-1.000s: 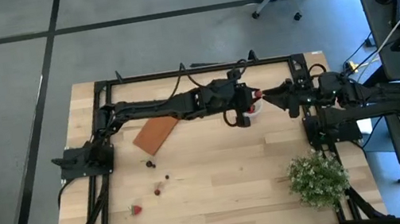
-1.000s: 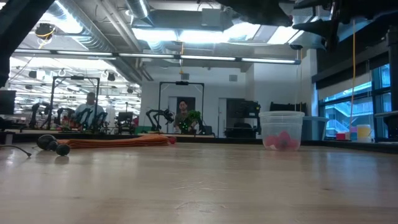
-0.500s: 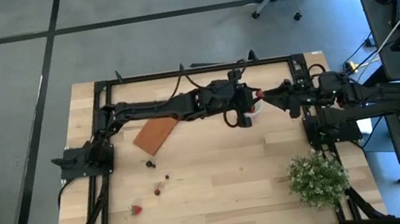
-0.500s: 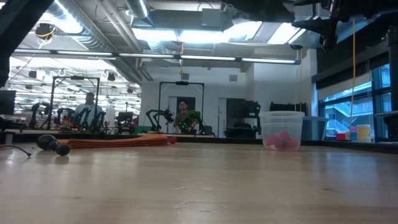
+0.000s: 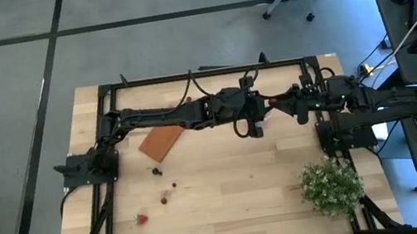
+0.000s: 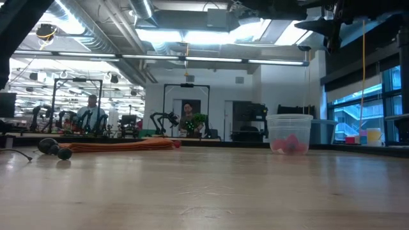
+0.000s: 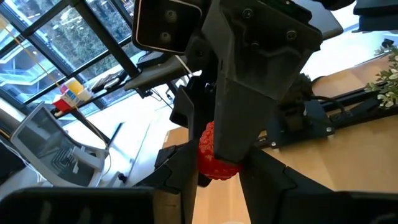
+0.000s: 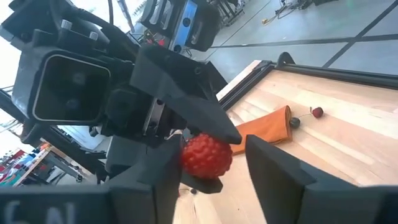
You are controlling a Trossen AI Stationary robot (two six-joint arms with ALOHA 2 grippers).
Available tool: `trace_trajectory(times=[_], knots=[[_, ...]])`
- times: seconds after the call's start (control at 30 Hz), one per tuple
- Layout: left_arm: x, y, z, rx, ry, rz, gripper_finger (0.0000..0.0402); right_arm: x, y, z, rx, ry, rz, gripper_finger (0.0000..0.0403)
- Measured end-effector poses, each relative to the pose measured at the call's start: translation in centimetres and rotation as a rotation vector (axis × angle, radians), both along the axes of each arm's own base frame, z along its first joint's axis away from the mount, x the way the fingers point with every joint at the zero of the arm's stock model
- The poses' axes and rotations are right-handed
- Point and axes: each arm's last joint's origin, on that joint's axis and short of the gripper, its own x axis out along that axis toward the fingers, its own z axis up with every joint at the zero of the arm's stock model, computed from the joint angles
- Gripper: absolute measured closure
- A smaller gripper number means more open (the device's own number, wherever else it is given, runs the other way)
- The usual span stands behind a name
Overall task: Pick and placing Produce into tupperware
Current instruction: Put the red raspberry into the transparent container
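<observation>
Berry (image 8: 206,155) sits clenched in my left gripper (image 7: 214,163), lying squarely between my right gripper's (image 8: 208,168) parted fingers, both above the tupperware (image 6: 289,133).

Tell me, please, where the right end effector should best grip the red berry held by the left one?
Probably the red berry across its bare rounded sides, coming head-on, opposite the left end effector. That one pinches its other two sides, and the right end effector, fingers open, straddles it.
</observation>
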Motion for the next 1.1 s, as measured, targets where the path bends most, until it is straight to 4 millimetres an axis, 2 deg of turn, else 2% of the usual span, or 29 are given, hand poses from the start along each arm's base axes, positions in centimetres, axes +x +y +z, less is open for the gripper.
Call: trace_trajectory(times=[0.2, 0.27, 0.87, 1.1], knots=[[0.01, 0.02, -0.04, 0.004, 0.002, 0.003, 0.0303, -0.01, 0.02, 0.01, -0.004, 0.0, 0.004, 0.0295], [0.0, 0.01, -0.04, 0.005, 0.002, 0.004, 0.0303, -0.02, 0.02, 0.01, -0.019, 0.004, 0.004, 0.0305], [0.0, -0.09, -0.07, 0.007, 0.005, 0.004, 0.03, -0.01, 0.01, -0.01, -0.001, 0.002, 0.003, 0.0305], [-0.02, -0.18, -0.19, -0.011, 0.014, 0.001, 0.0243, 0.01, -0.02, -0.08, -0.001, 0.008, -0.003, 0.0305]])
